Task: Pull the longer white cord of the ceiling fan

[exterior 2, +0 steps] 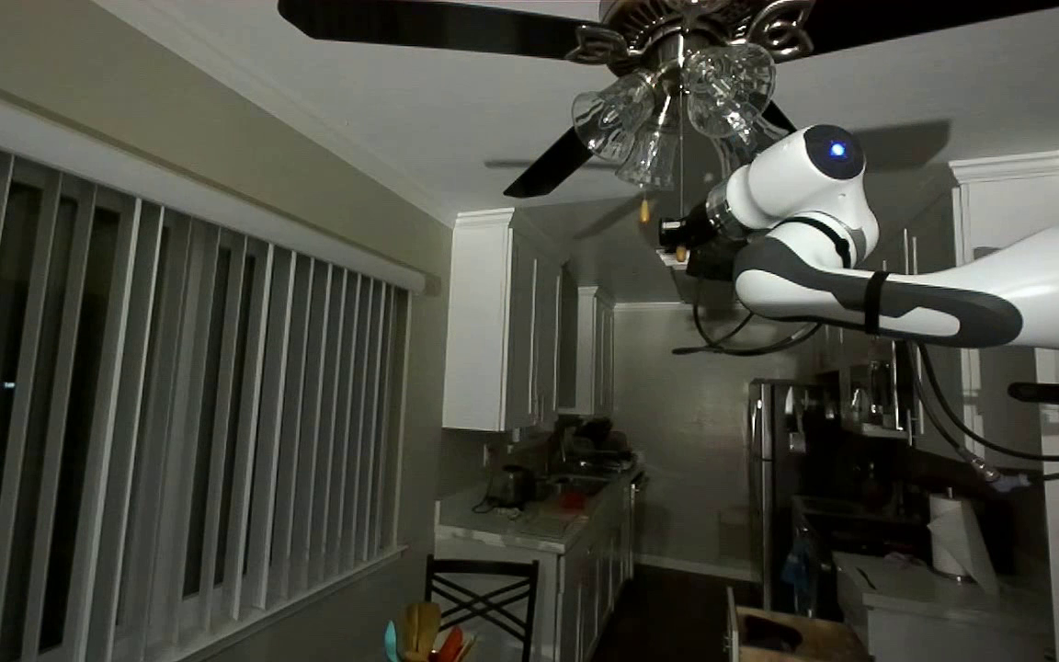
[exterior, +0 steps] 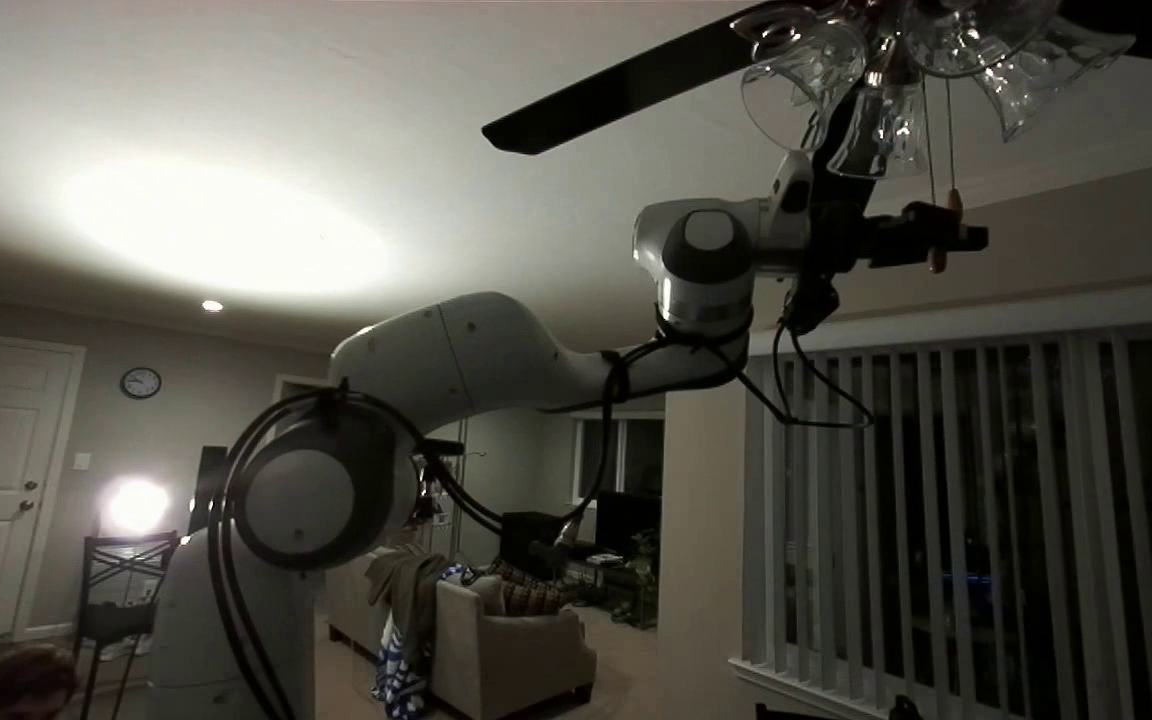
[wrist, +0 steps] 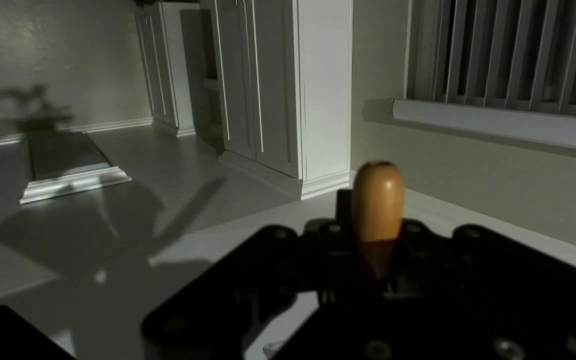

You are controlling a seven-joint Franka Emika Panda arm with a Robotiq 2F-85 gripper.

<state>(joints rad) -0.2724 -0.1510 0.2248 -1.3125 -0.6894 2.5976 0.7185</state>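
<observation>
The ceiling fan has dark blades (exterior: 626,90) and clear-looking glass shades around its hub (exterior 2: 672,46) in both exterior views. The longer white cord (exterior: 930,150) hangs from the hub; it also shows in an exterior view (exterior 2: 682,170). Its knob (wrist: 379,202) looks orange-tan in the wrist view, its tapered end between the fingers. My gripper (exterior: 936,236) is shut on this knob, whose end (exterior 2: 681,253) sticks out below the fingers. The shorter cord's knob (exterior 2: 644,211) hangs free beside the gripper and higher; it also shows in an exterior view (exterior: 954,203).
Glass shades (exterior: 881,125) hang just above the wrist. A black cable loop (exterior: 826,425) dangles under the gripper. Vertical blinds (exterior 2: 171,395) cover the window wall. White cabinets (exterior 2: 483,322) stand behind, and a chair (exterior 2: 483,588) and utensils (exterior 2: 419,630) are below.
</observation>
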